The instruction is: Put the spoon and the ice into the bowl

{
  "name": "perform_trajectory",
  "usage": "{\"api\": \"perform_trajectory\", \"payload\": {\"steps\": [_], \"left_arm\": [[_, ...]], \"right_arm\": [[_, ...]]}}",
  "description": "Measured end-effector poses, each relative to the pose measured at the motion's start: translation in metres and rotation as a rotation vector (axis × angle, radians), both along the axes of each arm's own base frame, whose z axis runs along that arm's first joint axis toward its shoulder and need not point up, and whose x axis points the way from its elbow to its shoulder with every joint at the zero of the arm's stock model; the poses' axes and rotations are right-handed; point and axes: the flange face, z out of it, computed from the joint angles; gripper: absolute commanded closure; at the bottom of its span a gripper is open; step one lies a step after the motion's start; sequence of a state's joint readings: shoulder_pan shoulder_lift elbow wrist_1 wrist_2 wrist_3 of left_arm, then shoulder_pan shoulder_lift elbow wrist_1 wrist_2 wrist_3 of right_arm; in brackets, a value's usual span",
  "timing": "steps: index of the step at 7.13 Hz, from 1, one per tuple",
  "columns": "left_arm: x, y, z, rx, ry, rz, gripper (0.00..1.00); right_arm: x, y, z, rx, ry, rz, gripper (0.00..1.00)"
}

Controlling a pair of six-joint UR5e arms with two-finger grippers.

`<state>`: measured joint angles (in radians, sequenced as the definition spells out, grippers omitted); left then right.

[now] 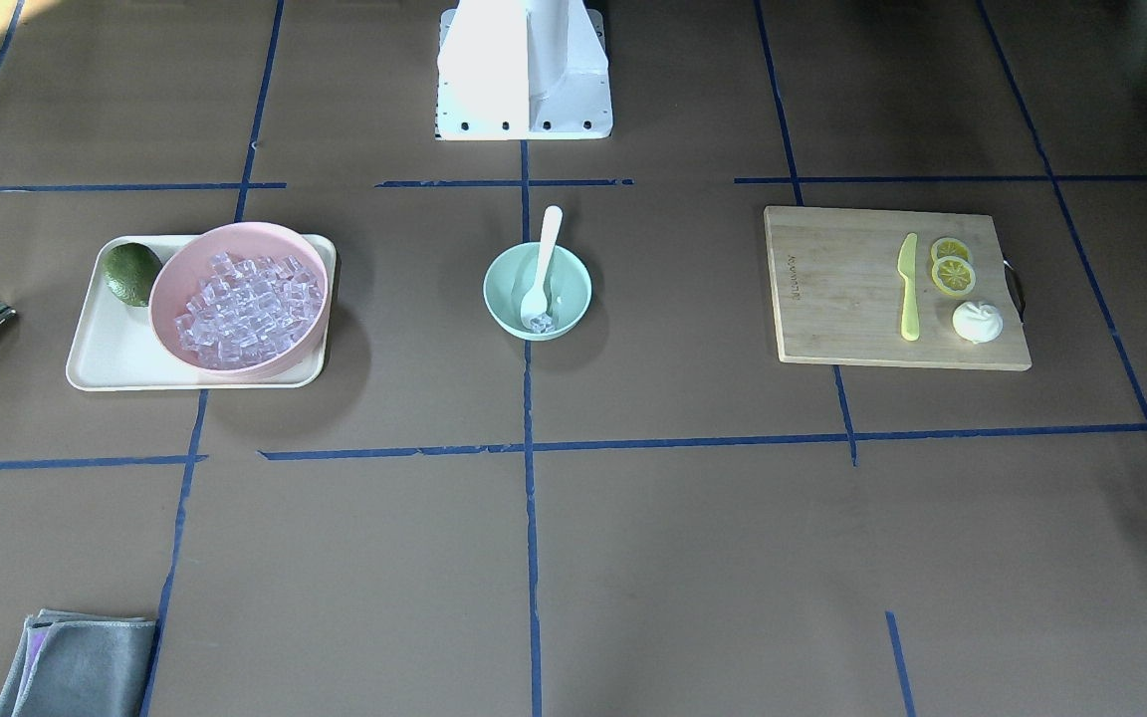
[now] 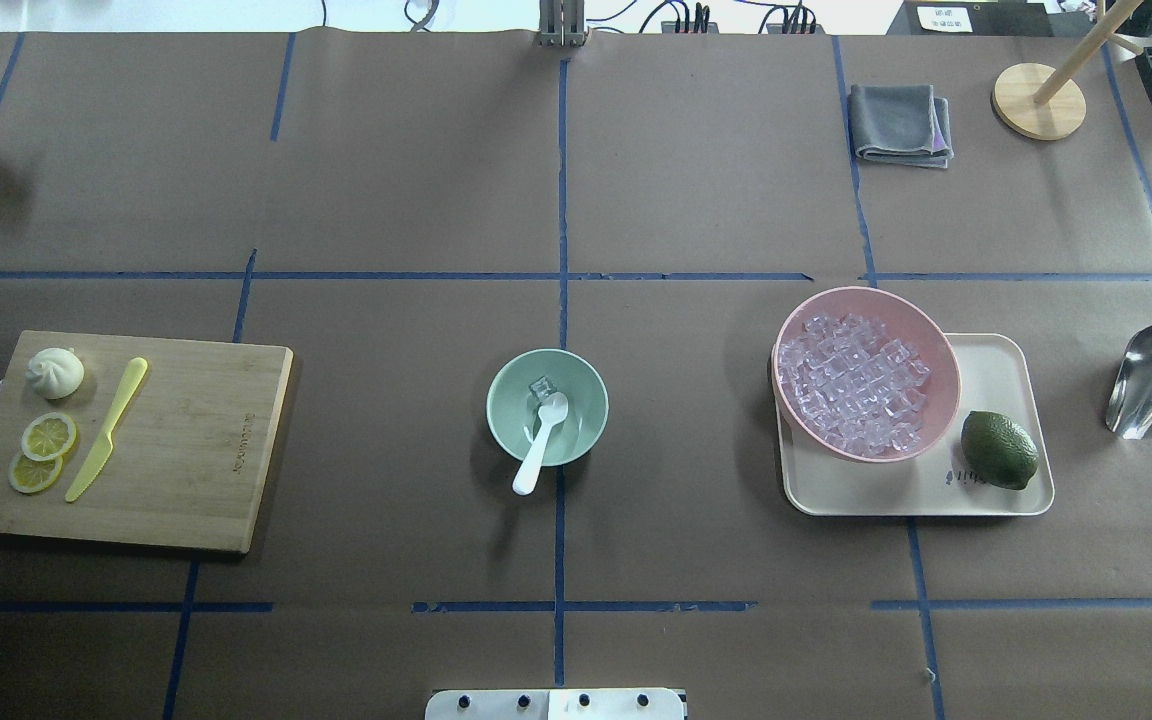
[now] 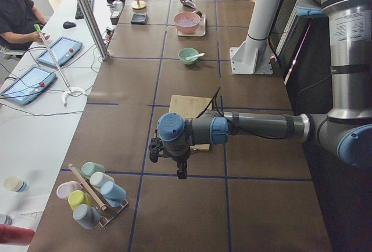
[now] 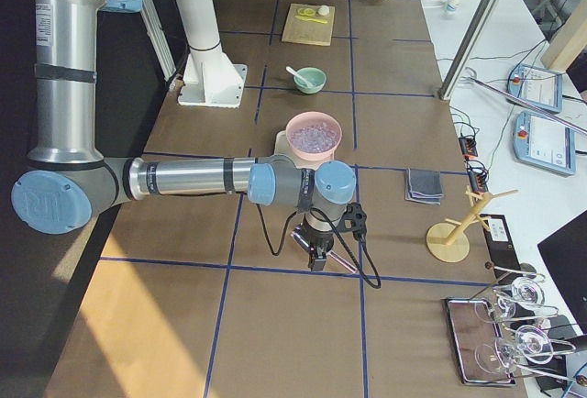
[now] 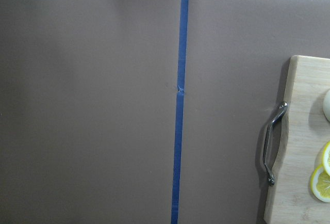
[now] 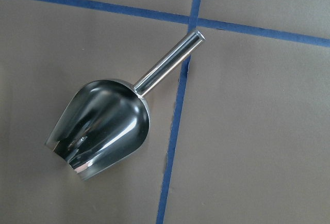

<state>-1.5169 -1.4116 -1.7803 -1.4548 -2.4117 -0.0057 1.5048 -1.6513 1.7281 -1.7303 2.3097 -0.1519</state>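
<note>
At the middle of the table, the green bowl [image 2: 584,428] holds both the spoon [image 2: 541,440] and one ice cube [image 2: 542,385]. The scoop end lies on the bowl's floor just beside the cube. The handle leans over the rim on the robot's side, so its long axis runs roughly from the robot outward across the table. By the look of it, the task is as good as done.

The rest of the ice [image 2: 856,385] fills the pink bowl [image 2: 866,292] on a tray [image 2: 1001,362] to the robot's right, beside an avocado [image 2: 999,450].

The right gripper [image 4: 316,256] is the nearer one to that pile. It hangs out at the right end of the table, above a metal scoop [image 6: 100,126], with the pink bowl between it and the green bowl. The left gripper [image 3: 174,165] hangs over bare table past the handled end of the cutting board [image 2: 186,450], well apart from the green bowl.

Neither wrist camera shows any fingers, and the side views are coarse, but both grippers are wide open. Neither appears to carry anything.

If more ice is wanted, the reach is probably the right arm's, inward toward the centre.
</note>
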Motion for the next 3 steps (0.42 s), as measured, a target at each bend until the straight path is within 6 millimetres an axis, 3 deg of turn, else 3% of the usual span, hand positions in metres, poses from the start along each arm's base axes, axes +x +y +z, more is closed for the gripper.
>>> {"api": "perform_trajectory", "payload": {"steps": [3], "left_arm": [[0.000, 0.001, -0.024, 0.046, -0.001, 0.004, 0.00]], "right_arm": [[0.000, -0.002, -0.001, 0.003, 0.001, -0.001, 0.01]]}}
